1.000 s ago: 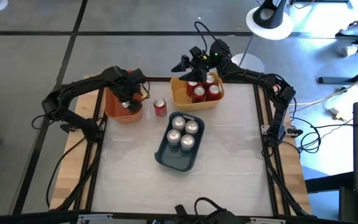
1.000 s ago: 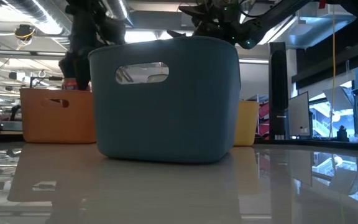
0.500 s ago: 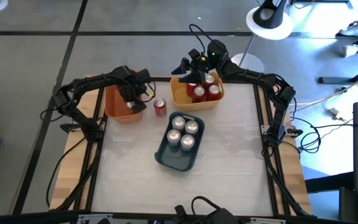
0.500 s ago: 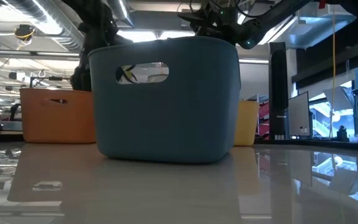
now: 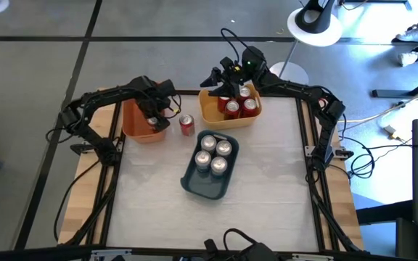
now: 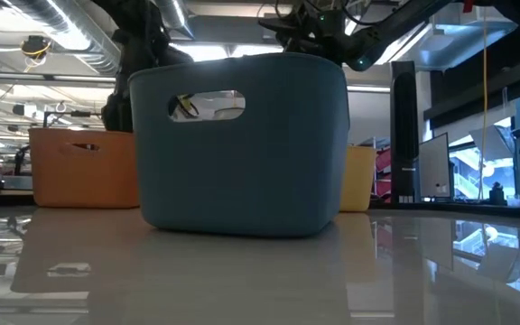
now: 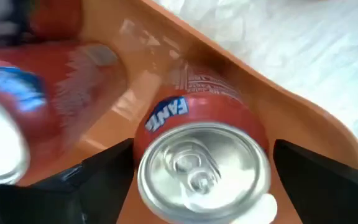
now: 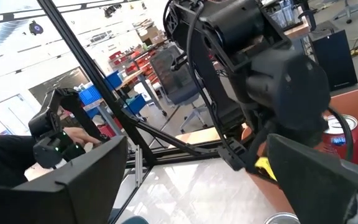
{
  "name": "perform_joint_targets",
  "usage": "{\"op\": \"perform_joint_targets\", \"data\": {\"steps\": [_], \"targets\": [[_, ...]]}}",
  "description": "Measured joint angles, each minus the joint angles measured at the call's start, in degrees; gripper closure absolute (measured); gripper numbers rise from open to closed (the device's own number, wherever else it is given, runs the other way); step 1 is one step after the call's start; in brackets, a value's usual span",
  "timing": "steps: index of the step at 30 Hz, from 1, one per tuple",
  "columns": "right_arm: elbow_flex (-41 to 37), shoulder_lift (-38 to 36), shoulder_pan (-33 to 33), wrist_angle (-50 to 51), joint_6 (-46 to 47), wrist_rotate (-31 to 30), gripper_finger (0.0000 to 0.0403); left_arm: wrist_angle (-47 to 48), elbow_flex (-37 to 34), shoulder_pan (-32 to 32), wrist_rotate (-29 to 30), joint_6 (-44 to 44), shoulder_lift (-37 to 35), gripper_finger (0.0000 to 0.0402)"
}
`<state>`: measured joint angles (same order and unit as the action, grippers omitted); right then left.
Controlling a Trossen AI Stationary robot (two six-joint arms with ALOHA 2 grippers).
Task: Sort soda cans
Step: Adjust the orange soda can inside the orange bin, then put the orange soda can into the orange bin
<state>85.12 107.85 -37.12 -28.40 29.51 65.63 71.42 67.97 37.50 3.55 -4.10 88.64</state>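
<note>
Spanning a white tabletop (image 5: pixel 267 181), three bins hold the soda cans. At far left, the left gripper (image 5: pixel 160 116) hangs released over the orange bin (image 5: pixel 133 123), fingers (image 7: pixel 98 177) spread either side of a red can (image 7: pixel 197 155). One red can (image 5: pixel 186 125) stands just beside it. Silver cans (image 5: pixel 215 154) fill the central blue-grey bin (image 5: pixel 194 185). The right gripper (image 5: pixel 220 78), spread wide, hovers above the yellow bin (image 5: pixel 212 112). Shelving and desks crowd the room behind.

Right gripper (image 8: pixel 194 186): own dark fingers (image 8: pixel 73 180) spread wide, nothing between them. Other arm (image 8: pixel 253 68) close ahead, bulky and black, cables looping. Orange bin (image 8: pixel 353 109) beside it; can tops (image 8: pixel 337 124) showing. White tabletop (image 8: pixel 191 186) below. Workshop clutter behind.
</note>
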Motion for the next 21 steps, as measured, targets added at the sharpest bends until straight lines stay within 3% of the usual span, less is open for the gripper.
{"op": "perform_joint_targets", "data": {"steps": [8,14,21], "targets": [[0.0,0.0,0.0,0.0,0.1,0.0,0.0022,-0.8,5.1,0.0,1.6,-0.1,-7.2,0.0042],[0.0,0.0,0.0,0.0,0.2,-0.1,0.0022,-14.9,5.7,-1.2,0.6,0.0,-11.7,0.0041],[0.0,0.0,0.0,0.4,0.2,-0.5,0.0022,-26.1,1.6,-4.9,-4.4,-0.2,-9.5,0.0044]]}}
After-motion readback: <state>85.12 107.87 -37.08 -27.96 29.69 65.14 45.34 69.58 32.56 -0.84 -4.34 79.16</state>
